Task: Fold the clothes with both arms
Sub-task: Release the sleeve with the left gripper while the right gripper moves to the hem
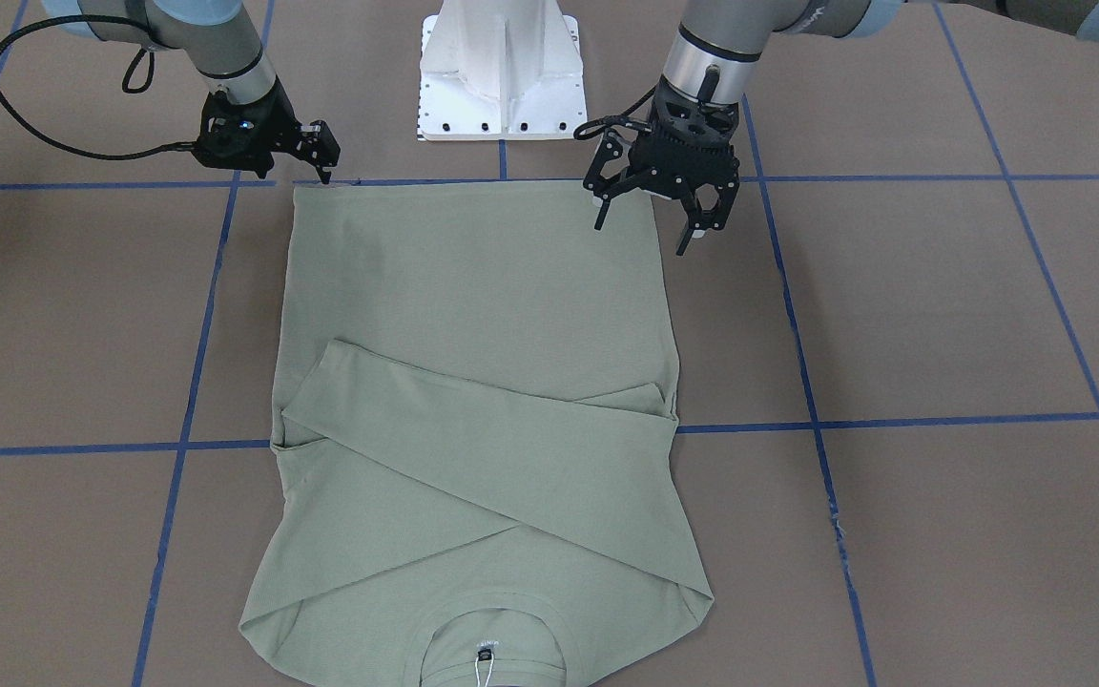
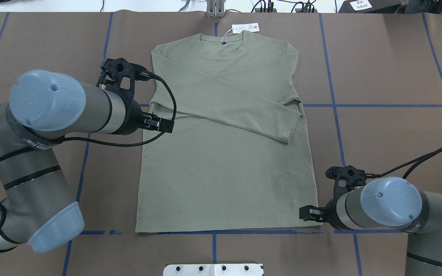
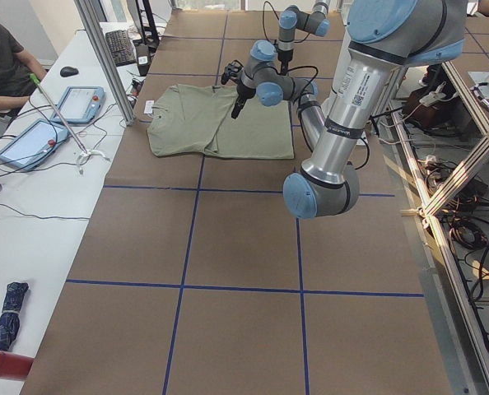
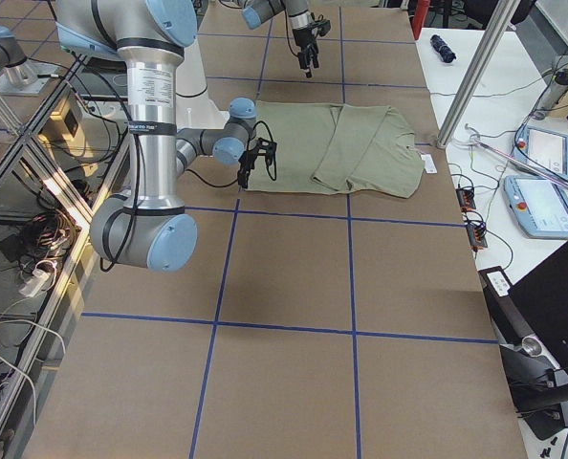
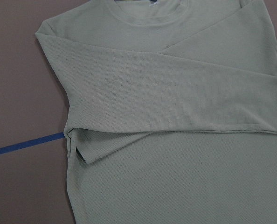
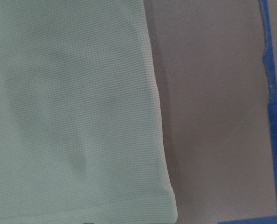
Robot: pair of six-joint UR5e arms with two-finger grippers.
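Now, the shirt [image 2: 225, 172] lies flat on the brown desk [image 2: 378, 145], straight out from the white base [image 1: 502, 76]. Its hem [image 2: 225, 229] is the end nearest the base and its collar [image 2: 221, 38] the end farthest from it. A white tag [image 2: 245, 27] lies on the desk just past the collar. Both sleeves [image 2: 244, 111] are folded across the chest and cross one another. The one that starts on the robot's left lies on top, its cuff near the opposite edge.

The right tool [image 2: 307, 213] is low at the hem corner on the robot's right, close to the base, and the shirt stretches away from it toward the collar. In the front view its tip sits just beside the hem line. It is released, but it shows edge-on, so I cannot tell whether it touches the cloth. The right wrist view shows that corner lying flat, with bare desk beside it and blue tape [image 6: 274, 116] farther out.

The left tool [image 1: 643, 234] hangs well above the desk, released, its fingers [image 1: 694, 224] spread wide with nothing between them. The shirt lies below it and apart from it. The overhead view sets the tool over the shirt's edge on the robot's left, farther from the base than the right tool and near where the lower sleeve ends. The left wrist view looks down on the collar, the crossed sleeves and that edge.
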